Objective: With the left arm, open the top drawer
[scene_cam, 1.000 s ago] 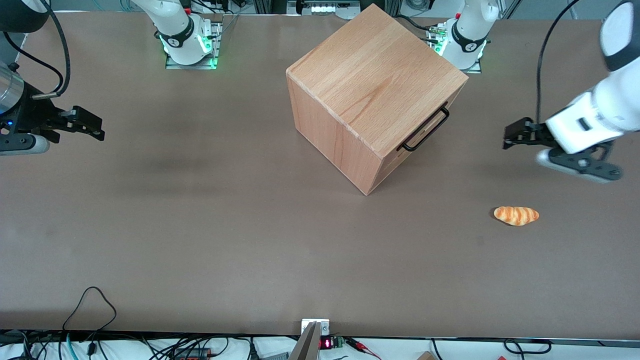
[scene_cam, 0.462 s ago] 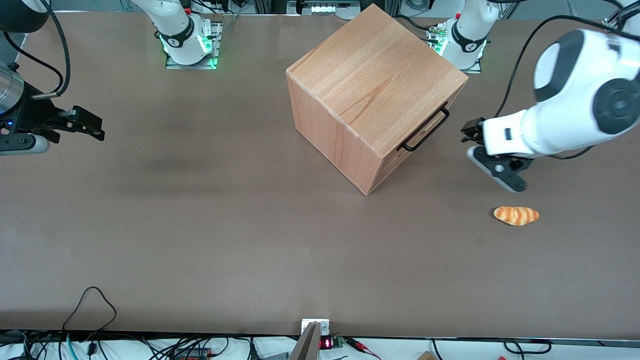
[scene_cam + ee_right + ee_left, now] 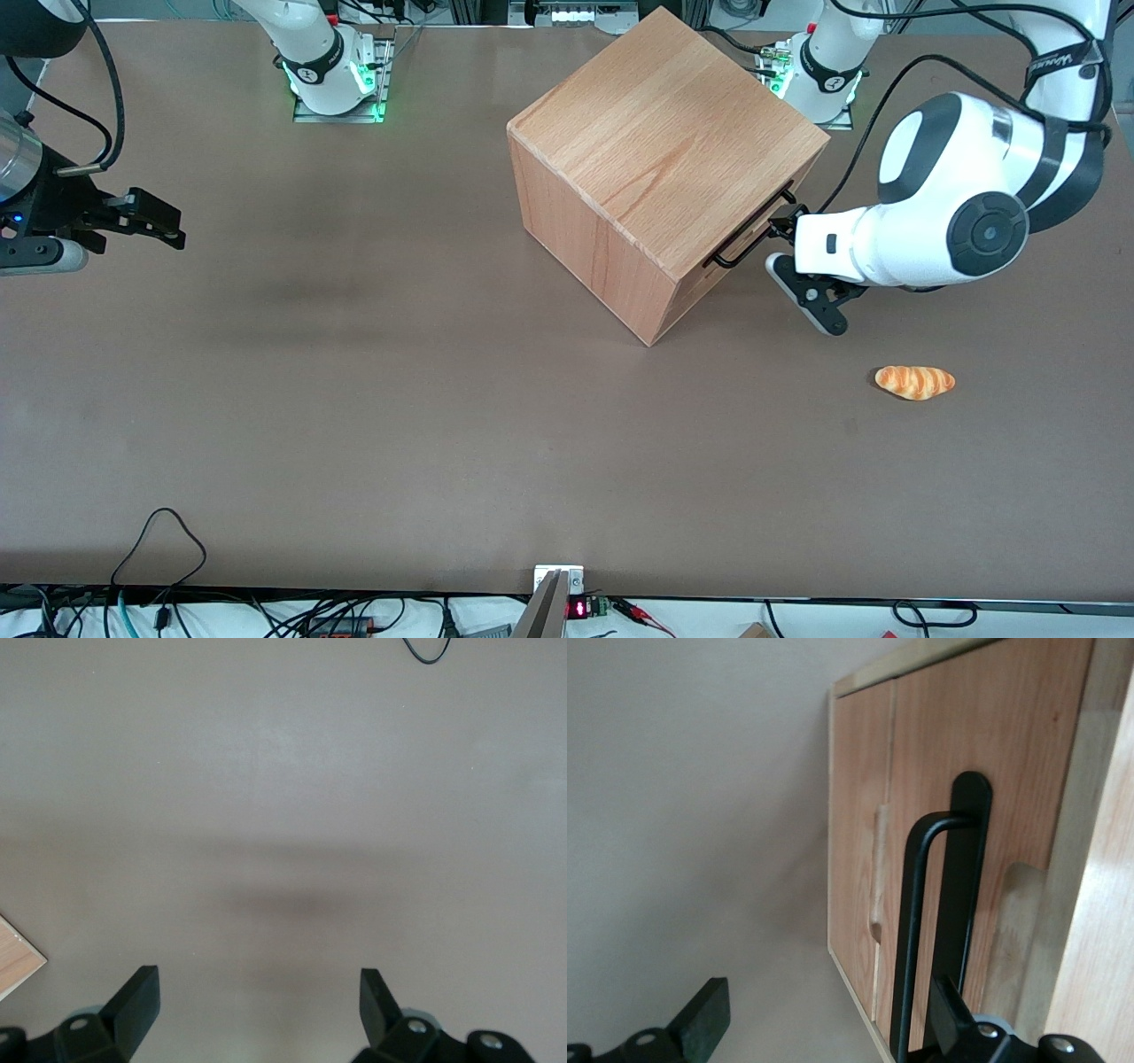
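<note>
Two fingers spread wide on the left arm's gripper (image 3: 824,1014), right at the black handle (image 3: 751,232) of the top drawer (image 3: 957,797), drawer shut in the wooden box (image 3: 656,151), bread roll (image 3: 914,382) nearby.

The left arm (image 3: 939,230) has swung in, bringing its spread claw (image 3: 783,236) up to the top drawer's handle (image 3: 751,232).

No legible text — anywhere.
</note>
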